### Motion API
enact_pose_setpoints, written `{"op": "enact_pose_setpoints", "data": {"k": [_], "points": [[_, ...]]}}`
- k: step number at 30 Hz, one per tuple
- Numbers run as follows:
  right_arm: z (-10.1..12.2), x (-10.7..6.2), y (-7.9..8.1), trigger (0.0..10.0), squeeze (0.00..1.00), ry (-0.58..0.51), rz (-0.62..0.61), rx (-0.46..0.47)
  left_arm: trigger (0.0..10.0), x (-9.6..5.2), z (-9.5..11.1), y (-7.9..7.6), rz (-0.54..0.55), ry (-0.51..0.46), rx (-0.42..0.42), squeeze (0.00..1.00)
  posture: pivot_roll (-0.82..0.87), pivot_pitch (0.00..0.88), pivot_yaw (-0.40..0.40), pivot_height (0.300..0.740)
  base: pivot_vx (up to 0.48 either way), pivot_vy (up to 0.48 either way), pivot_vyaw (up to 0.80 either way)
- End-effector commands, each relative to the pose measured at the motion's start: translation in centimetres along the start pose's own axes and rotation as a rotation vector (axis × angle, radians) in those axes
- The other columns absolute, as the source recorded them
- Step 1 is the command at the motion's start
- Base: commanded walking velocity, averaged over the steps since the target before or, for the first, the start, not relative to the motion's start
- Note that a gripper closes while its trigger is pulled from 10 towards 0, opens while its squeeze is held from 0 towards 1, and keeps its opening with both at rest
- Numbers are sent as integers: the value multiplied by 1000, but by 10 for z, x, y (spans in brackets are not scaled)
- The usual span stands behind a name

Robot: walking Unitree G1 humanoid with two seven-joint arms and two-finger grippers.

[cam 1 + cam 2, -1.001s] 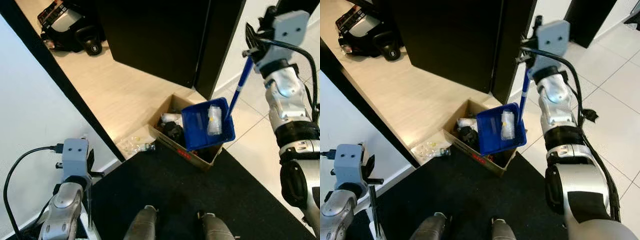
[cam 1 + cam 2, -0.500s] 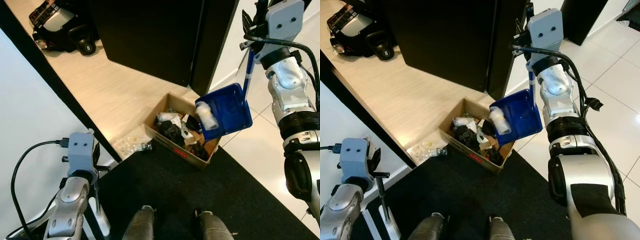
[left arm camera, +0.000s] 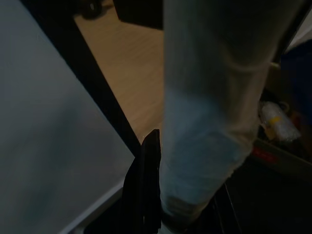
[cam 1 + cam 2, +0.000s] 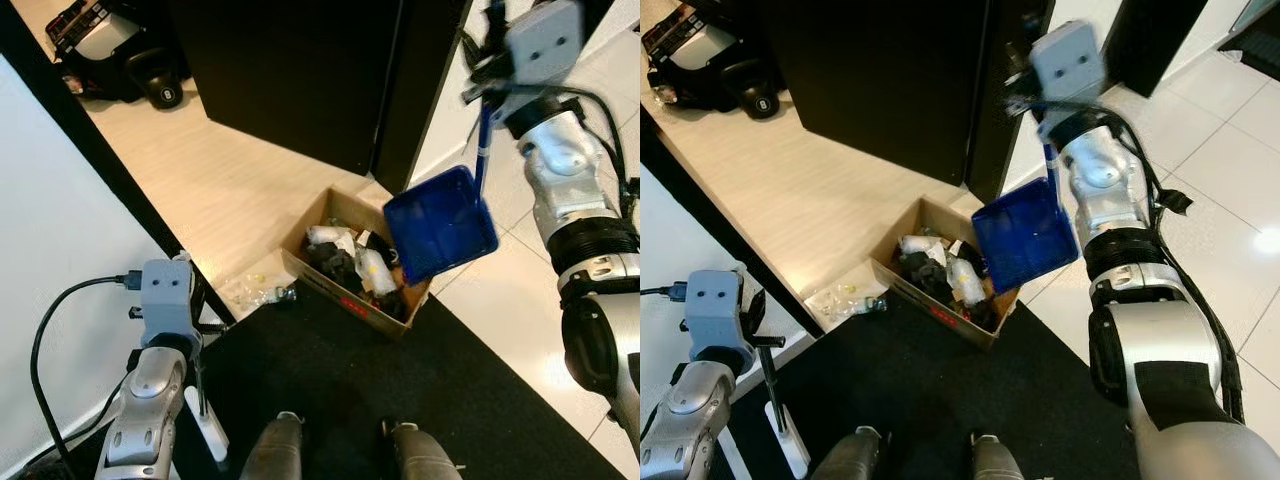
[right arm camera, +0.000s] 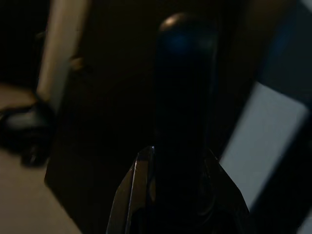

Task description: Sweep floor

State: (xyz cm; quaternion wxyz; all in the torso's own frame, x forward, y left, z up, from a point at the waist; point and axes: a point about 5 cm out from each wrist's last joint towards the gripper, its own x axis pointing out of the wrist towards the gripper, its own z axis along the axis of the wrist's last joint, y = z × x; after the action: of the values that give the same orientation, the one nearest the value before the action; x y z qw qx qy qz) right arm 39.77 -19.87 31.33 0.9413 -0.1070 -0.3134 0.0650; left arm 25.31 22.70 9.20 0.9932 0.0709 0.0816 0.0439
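A blue dustpan (image 4: pixel 440 225) hangs tilted above an open cardboard box (image 4: pixel 335 291) of rubbish, its pan bare. My right gripper (image 4: pixel 484 82) is shut on the top of the dustpan's blue handle (image 4: pixel 481 145), which appears as a dark rod (image 5: pixel 185 97) in the right wrist view. A clear plastic bottle (image 4: pixel 375 270) lies inside the box among dark scraps. At lower left my left gripper (image 4: pixel 197 318) is shut on the broom, whose thin rod (image 4: pixel 201 385) ends in a white head (image 4: pixel 213 437) on the mat. The left wrist view has the pale broom handle (image 3: pixel 209 122) close up.
Crumpled clear plastic litter (image 4: pixel 255 290) lies on the wooden floor left of the box. A black mat (image 4: pixel 420 390) lies under my feet (image 4: pixel 275 452). A black cabinet (image 4: pixel 290 70) stands behind the box, a kettlebell (image 4: pixel 165 92) far left, white tiles to the right.
The dustpan has shifted slightly to the right and tipped up steeply. The bottle slid out of it and now lies in the box. The left arm has moved a little to the right.
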Motion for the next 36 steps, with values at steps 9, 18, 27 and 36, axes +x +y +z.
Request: {"op": "enact_pose_setpoints", "data": {"k": [9, 18, 27, 36], "points": [[0, -26, -36, 10000, 0, -55, -284, 338, 10000, 9, -4, -6, -23, 31, 9, 0, 153, 168, 11, 740, 0, 0, 0], [6, -38, 19, 10000, 0, -59, -153, 548, 10000, 17, -1, 20, 38, 54, 5, 0, 167, 161, 29, 740, 0, 0, 0], [-7, -55, 56, 10000, 0, 33, -96, 561, 10000, 15, -2, 45, 94, 72, -47, 0, 185, 159, 21, 740, 0, 0, 0], [-45, -89, 85, 10000, 0, 230, -108, 657, 10000, 15, 0, 50, 118, 58, 15, 0, 194, 163, 17, 740, 0, 0, 0]]}}
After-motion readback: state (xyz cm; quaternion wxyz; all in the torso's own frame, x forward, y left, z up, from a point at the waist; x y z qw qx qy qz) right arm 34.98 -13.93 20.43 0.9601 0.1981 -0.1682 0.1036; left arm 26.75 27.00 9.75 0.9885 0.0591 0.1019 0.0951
